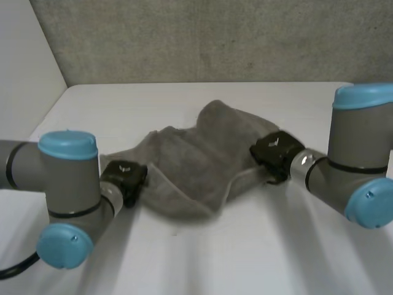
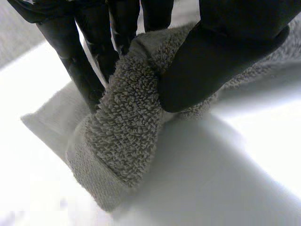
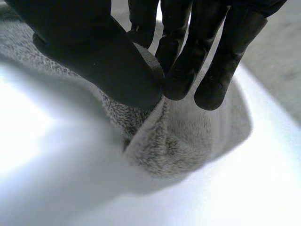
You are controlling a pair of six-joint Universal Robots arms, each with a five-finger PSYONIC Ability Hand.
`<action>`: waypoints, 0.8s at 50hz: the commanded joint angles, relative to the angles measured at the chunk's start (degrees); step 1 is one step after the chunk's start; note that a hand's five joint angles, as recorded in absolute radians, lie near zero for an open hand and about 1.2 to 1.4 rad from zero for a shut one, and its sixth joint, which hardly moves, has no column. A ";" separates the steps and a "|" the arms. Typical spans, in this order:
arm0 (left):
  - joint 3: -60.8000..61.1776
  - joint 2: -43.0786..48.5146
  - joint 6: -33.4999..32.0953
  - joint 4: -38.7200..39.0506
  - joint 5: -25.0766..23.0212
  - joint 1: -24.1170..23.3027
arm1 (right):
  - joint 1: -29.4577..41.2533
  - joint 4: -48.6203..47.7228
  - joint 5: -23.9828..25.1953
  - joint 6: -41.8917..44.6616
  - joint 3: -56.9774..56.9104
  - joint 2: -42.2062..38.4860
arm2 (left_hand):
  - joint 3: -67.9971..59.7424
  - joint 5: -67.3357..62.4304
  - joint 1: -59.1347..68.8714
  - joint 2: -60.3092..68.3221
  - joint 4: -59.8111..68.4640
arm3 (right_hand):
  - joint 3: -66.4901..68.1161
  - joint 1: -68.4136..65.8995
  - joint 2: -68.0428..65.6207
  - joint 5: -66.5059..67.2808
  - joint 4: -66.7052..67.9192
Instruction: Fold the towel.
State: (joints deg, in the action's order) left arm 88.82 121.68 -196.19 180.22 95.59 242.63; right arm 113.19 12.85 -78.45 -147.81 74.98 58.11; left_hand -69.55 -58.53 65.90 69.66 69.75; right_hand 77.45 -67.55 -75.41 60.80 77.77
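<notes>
The towel [image 1: 196,161] is grey terry with a coarse looped pile and a flatter, smoother hemmed border. It lies rumpled in the middle of the white surface [image 1: 245,252], bunched into soft folds. A hump rises toward the far side and a rounded edge sags toward the near side. The left robot hand [image 1: 123,176] is clamped on the towel's left end, its thumb [image 2: 197,70] pressing a fold against the fingers [image 2: 84,70]. The right robot hand [image 1: 276,151] pinches the right edge between thumb [image 3: 108,61] and fingertips [image 3: 181,80], where a ridge of cloth stands up.
</notes>
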 commanded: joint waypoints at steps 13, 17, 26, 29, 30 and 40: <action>-1.36 -13.05 0.11 -4.98 -5.48 -2.69 | -0.07 -4.77 1.72 -3.63 13.26 7.02 | 50.45 49.43 -46.80 -50.57 -50.65 | 2.55 -12.45 -4.59 9.20 2.23; -3.48 -10.32 0.02 -3.21 -8.22 -3.04 | -0.25 -7.92 1.72 -3.80 16.94 7.46 | 41.84 40.82 -38.19 -41.96 -42.04 | 2.55 -12.45 -4.59 9.20 2.23; -16.99 5.83 -2.86 -9.87 -9.54 -3.22 | -1.56 -10.39 1.90 -3.72 19.23 7.55 | 31.41 30.40 -27.77 -31.53 -31.62 | 2.55 -12.45 -4.59 9.20 2.23; -21.39 10.41 -7.43 -13.65 -9.63 -3.04 | -2.44 -10.48 2.07 -3.72 19.23 7.64 | 28.56 27.54 -24.91 -28.68 -28.76 | 2.55 -12.45 -4.59 9.20 2.23; -22.89 12.08 -9.45 -14.80 -9.54 -2.96 | -2.45 -10.48 2.07 -3.72 19.23 7.64 | 28.22 27.20 -24.57 -28.33 -28.42 | 2.55 -12.45 -4.59 9.20 2.23; -25.28 14.73 -13.25 -14.99 -9.54 -2.52 | -3.85 -10.66 2.25 -3.63 19.23 7.90 | 29.22 28.20 -25.57 -29.34 -29.42 | 2.55 -12.45 -4.59 9.20 2.23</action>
State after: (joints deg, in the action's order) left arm 64.00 135.62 -207.90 165.17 86.01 239.89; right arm 110.08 2.21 -76.26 -151.48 94.28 65.95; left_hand -35.44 -25.29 35.45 35.39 35.35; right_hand 77.45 -67.82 -75.41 60.80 77.77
